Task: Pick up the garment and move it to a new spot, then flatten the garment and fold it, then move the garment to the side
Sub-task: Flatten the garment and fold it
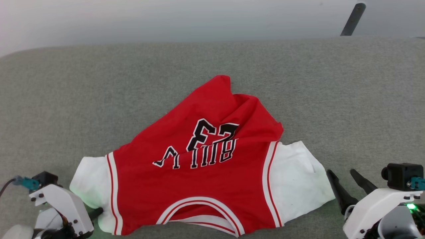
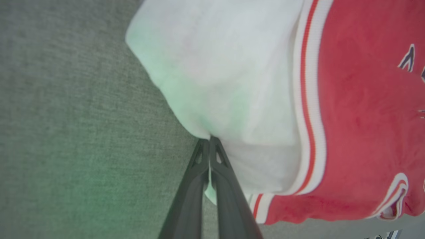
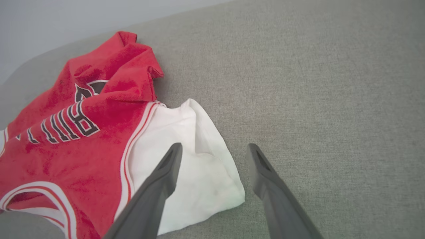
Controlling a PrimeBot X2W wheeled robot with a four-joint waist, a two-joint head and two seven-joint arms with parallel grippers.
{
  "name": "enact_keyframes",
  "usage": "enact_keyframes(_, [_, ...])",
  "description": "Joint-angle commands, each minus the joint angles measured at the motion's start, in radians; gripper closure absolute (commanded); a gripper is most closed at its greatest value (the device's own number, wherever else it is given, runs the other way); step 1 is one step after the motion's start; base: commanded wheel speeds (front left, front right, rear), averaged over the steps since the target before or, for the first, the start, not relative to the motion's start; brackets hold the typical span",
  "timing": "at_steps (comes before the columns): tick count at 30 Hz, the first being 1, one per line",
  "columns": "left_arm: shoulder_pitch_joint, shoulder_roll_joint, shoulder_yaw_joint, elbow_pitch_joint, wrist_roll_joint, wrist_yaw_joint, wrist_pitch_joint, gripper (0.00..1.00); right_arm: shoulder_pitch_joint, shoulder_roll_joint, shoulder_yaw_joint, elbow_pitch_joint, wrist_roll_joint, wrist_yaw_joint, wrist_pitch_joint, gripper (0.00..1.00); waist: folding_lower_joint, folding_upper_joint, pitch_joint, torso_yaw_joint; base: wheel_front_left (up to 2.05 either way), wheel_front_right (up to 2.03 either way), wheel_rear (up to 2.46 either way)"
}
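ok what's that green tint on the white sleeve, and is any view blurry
Left wrist view: green cast on the jersey's white sleeve and grey fabric beside the left gripper, focus soft. Head view: same tint at that sleeve. Right wrist view: even light, sharper.

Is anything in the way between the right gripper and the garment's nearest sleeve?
Nothing visible. The right gripper has its fingers open right at the edge of the garment, by its white sleeve, with bare grey surface alongside. The left gripper is shut on the opposite sleeve.
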Motion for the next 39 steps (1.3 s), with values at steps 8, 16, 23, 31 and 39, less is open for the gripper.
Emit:
enact_keyframes(8, [-0.039,-0.056,-0.039,-0.005,0.009,-0.013,-0.011,1.0,0.002,0.001,-0.048,0.022,-0.012,0.0,0.167,0.0,0.0,-0.0001,0.035,0.035,0.0,0.0,0.0])
enact_keyframes(16, [-0.064,-0.075,-0.051,-0.016,0.008,-0.022,-0.017,1.0,-0.043,0.001,-0.059,0.097,-0.034,0.0,0.223,0.0,0.0,-0.0001,0.066,0.057,0.0,0.0,0.0])
enact_keyframes(23, [-0.072,-0.081,-0.056,-0.007,0.005,-0.028,-0.021,1.0,-0.084,0.006,-0.054,0.199,-0.003,0.0,0.234,1.0,0.0,-0.0001,0.078,0.064,0.0,0.0,0.0])
enact_keyframes(31, [-0.085,-0.053,-0.067,-0.016,0.017,-0.046,0.002,1.0,-0.149,0.004,-0.082,0.222,0.06,0.0,0.261,1.0,0.0,-0.0001,0.057,0.064,0.0,0.0,0.0])
enact_keyframes(39, [-0.141,0.025,-0.045,-0.102,0.011,-0.02,0.08,1.0,-0.249,0.001,-0.104,0.155,0.107,0.0,0.329,1.0,0.0,-0.0001,-0.025,0.061,0.0,0.0,0.0])
